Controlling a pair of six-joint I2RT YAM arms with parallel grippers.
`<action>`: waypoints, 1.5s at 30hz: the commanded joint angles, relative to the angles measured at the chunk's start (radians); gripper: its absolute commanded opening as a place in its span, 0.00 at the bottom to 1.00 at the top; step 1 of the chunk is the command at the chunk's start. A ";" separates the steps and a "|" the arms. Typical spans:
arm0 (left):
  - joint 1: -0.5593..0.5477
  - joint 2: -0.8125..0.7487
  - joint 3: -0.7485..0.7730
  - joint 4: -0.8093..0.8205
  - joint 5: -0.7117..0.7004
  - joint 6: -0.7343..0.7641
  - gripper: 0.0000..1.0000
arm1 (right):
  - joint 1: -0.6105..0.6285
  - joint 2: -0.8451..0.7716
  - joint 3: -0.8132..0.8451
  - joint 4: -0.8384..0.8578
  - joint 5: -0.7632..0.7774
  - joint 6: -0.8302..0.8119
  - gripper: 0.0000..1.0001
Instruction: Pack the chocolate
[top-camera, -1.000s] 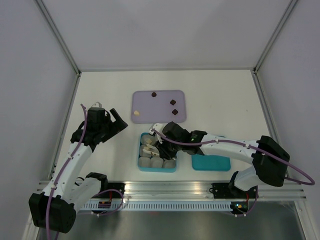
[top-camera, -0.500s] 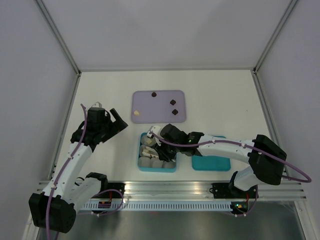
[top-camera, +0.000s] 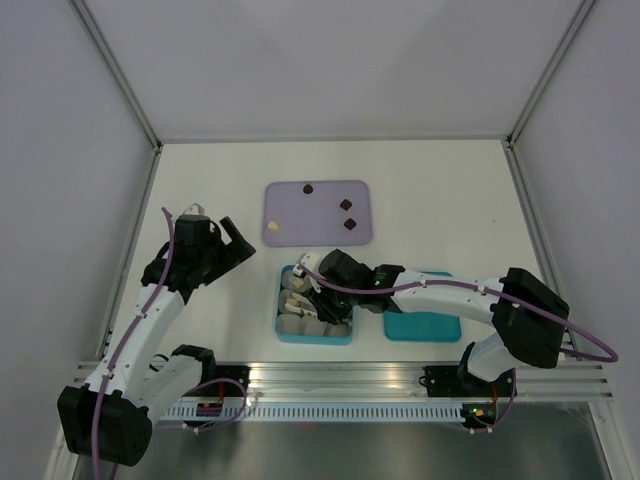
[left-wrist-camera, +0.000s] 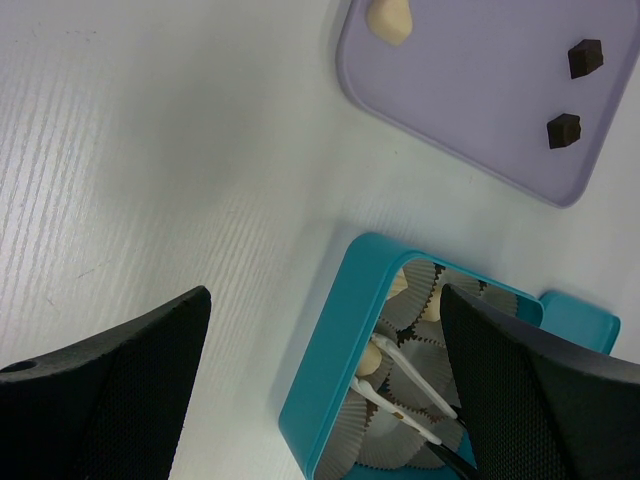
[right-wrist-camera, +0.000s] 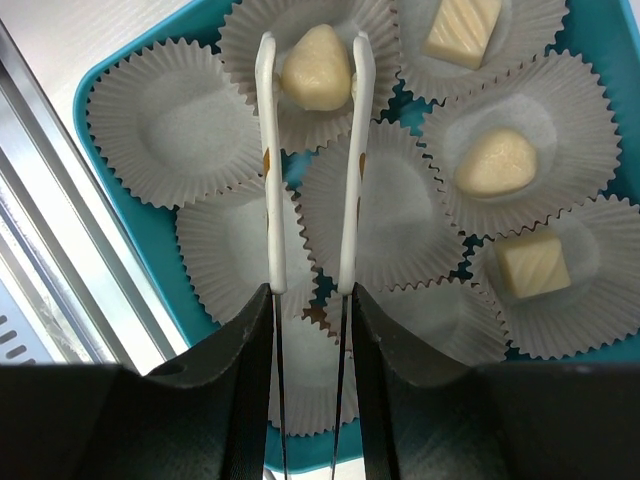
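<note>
My right gripper (right-wrist-camera: 310, 300) is shut on white tongs (right-wrist-camera: 273, 180). The tong tips pinch a cream chocolate (right-wrist-camera: 316, 80) in a paper cup inside the teal box (right-wrist-camera: 160, 265). Three more cream pieces (right-wrist-camera: 496, 162) lie in other cups. In the top view my right gripper (top-camera: 325, 285) is over the box (top-camera: 315, 338). The lavender tray (top-camera: 325, 225) holds three dark pieces (top-camera: 346, 204) and one cream piece (top-camera: 273, 229). My left gripper (top-camera: 222, 245) is open and empty above the table, left of the box; its view shows the box (left-wrist-camera: 330, 350) and tray (left-wrist-camera: 470, 90).
A teal lid (top-camera: 422, 327) lies flat right of the box, under my right arm. Several white paper cups (right-wrist-camera: 165, 125) in the box hold nothing. Grey walls enclose the table, and a metal rail (top-camera: 340, 375) runs along the near edge.
My right gripper with the tongs has shifted slightly left and settled lower over the box. My left arm has not moved.
</note>
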 joint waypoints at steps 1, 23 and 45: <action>-0.003 0.005 0.028 0.014 0.008 0.032 1.00 | 0.007 0.012 0.022 0.042 0.016 0.014 0.22; -0.003 -0.003 0.028 0.013 0.009 0.032 1.00 | 0.008 -0.025 0.054 0.024 0.016 0.054 0.41; -0.003 0.002 0.033 0.016 0.007 0.034 1.00 | 0.008 -0.089 0.081 -0.020 0.065 0.080 0.45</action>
